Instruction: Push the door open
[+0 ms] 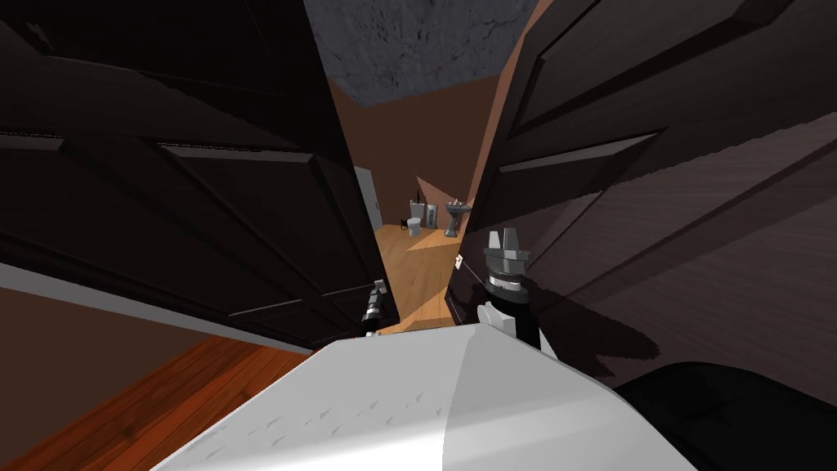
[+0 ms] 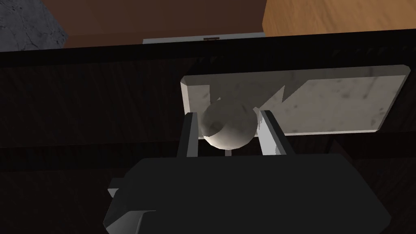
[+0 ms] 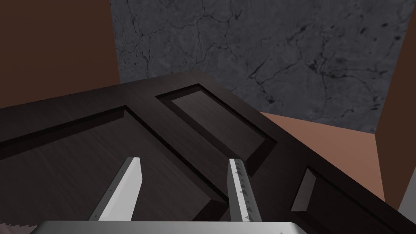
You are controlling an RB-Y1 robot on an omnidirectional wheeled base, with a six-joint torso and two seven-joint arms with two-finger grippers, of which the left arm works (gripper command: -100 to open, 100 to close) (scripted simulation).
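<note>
Left gripper (image 2: 227, 118) pinched a round pale knob (image 2: 227, 130) on the dark door (image 2: 81, 101); right gripper (image 3: 185, 162) stood wide open near a second door (image 3: 73, 162); the smooth knob might slip free as the door swung.

Toilet (image 1: 415, 226) near pedestal sink (image 1: 457, 214) — on light wood floor (image 1: 413, 282)

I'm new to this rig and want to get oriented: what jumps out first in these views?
The left gripper is shut on a round grey knob against a pale plate on the dark door at my left. The right gripper stands open before a second dark panelled door at my right. Between them a gap shows a wood floor leading to a distant toilet and sink.
</note>
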